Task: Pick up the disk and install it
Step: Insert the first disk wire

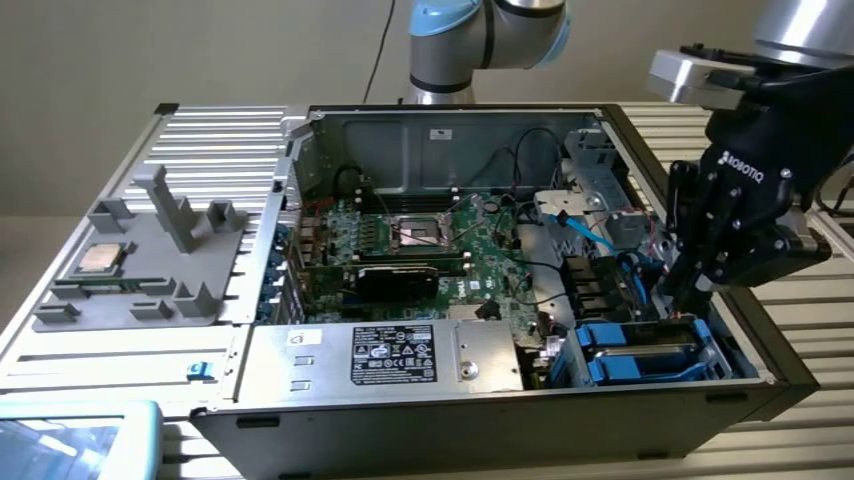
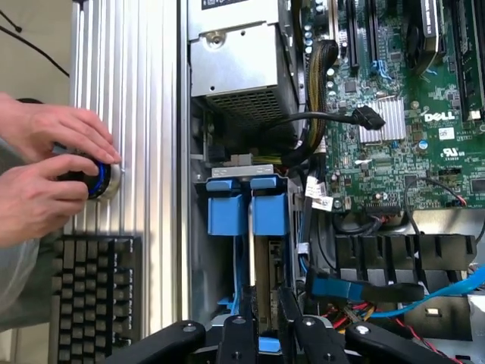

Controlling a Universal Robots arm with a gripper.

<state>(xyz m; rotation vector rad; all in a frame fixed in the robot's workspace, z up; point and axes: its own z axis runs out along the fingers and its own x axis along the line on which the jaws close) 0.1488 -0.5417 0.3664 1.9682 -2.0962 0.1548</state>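
1. My gripper [image 1: 683, 296] hung low inside the open computer case [image 1: 400, 130], right over the blue drive bay [image 1: 641, 350]; my fingers [image 2: 286, 307] stood a little apart, clamped on nothing I could see
2. The disk [image 2: 261, 269] sat edge-up in the bay directly beneath my fingertips, its blue carrier rails [image 2: 248, 212] just ahead of them
3. Beyond the case wall, a person's hands [image 2: 45, 171] held a blue-ringed knob [image 2: 98, 180] beside a keyboard [image 2: 95, 292]
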